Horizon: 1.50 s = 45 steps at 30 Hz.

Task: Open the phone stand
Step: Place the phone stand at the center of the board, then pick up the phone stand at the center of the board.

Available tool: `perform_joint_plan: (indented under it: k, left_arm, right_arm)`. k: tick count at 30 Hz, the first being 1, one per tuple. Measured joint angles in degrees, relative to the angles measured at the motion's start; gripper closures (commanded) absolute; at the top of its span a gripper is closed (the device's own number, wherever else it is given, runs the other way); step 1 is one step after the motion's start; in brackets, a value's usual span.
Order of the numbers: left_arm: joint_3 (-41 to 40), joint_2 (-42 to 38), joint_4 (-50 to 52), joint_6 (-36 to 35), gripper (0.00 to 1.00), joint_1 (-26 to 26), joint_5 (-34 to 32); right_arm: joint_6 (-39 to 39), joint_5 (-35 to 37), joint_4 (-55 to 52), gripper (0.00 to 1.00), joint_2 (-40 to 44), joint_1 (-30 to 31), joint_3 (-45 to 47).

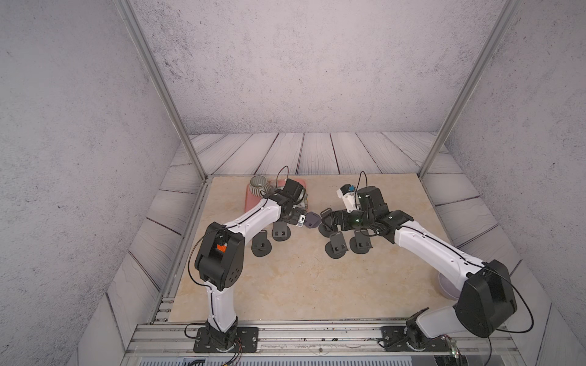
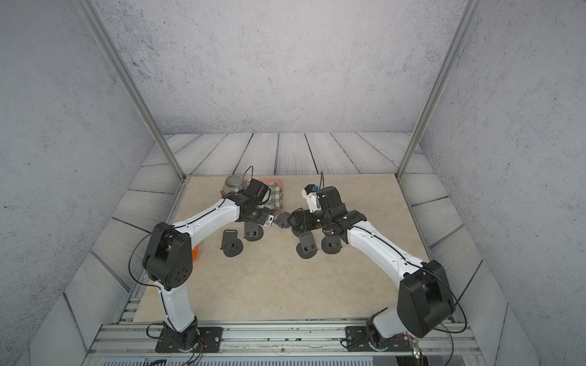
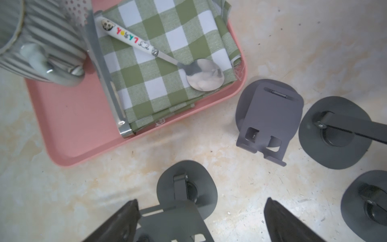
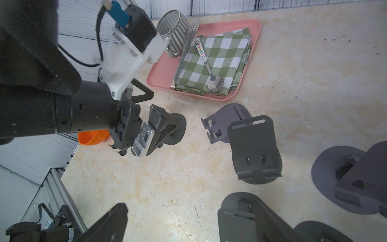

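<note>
At mid-frame in both top views, my left claw and right claw hang close together, both spread wide and empty. Between them the folded grey phone stand lies flat on the table, touched by neither. I judge it light, stiff metal with slippery faces. Recommended hold: pin the round base and lift the plate's lipped edge. Opened stands surround it.

Tray at far left of table, mug and folded cloth on it, spoon on the cloth; closed phone stand just before the tray, opened stands either side, nearer
</note>
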State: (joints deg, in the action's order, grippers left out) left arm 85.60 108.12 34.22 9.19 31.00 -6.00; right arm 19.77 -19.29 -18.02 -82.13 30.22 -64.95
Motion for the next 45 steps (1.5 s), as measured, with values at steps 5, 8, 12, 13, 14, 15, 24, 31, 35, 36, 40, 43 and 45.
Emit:
perform_joint_plan:
  k: [5,8,12,13,14,15,24,31,35,36,40,43,45]
  left_arm:
    - [-1.0,-0.2,-3.6,-3.5,0.02,0.1,5.9]
    - [-1.0,-0.1,-5.4,-5.1,0.01,0.4,9.4]
    - [0.2,1.5,-5.9,-6.7,0.00,1.2,12.1]
    - [0.9,2.3,-5.8,-7.0,0.01,1.4,12.5]
    - [1.7,3.4,-5.6,-7.3,0.01,1.5,13.0]
    - [2.4,4.4,-5.4,-7.6,0.01,1.6,13.4]
    - [5.7,11.0,-3.2,-7.8,0.01,1.7,15.9]
    - [7.4,12.8,-2.6,-7.8,0.00,1.7,15.4]
    - [7.6,13.5,-2.7,-7.8,0.01,1.7,14.4]
    - [7.8,13.8,-2.7,-7.9,0.01,1.7,14.1]
    - [8.5,15.0,-2.7,-7.9,0.02,1.7,13.1]
    - [8.6,15.3,-2.7,-7.9,0.03,1.7,12.8]
    - [8.8,15.7,-2.7,-7.9,0.04,1.7,12.7]
  right_arm:
    - [-0.2,1.3,-0.8,0.03,2.8,0.0,1.1]
    - [-0.3,1.9,-1.1,0.03,4.2,0.0,1.7]
    - [-0.5,3.0,-1.8,0.03,5.5,0.0,2.5]
    - [-0.5,3.1,-1.9,0.03,5.8,0.0,2.7]
    - [-0.5,3.3,-2.0,0.03,5.9,0.0,2.8]
    - [-0.6,3.5,-2.1,0.03,6.1,0.0,2.9]
    - [-0.7,4.5,-2.4,0.03,6.6,0.0,3.3]
    - [-1.0,4.7,-2.9,0.03,6.6,-0.1,3.4]
    - [-1.0,4.8,-3.0,0.03,6.6,-0.1,3.6]
    - [-1.0,4.8,-3.1,0.03,6.6,-0.2,3.6]
    - [-1.3,4.9,-3.3,0.02,6.6,-0.2,3.6]
    - [-1.4,4.9,-3.3,0.03,6.6,-0.3,3.6]
    - [-1.4,4.9,-3.3,0.03,6.6,-0.4,3.6]
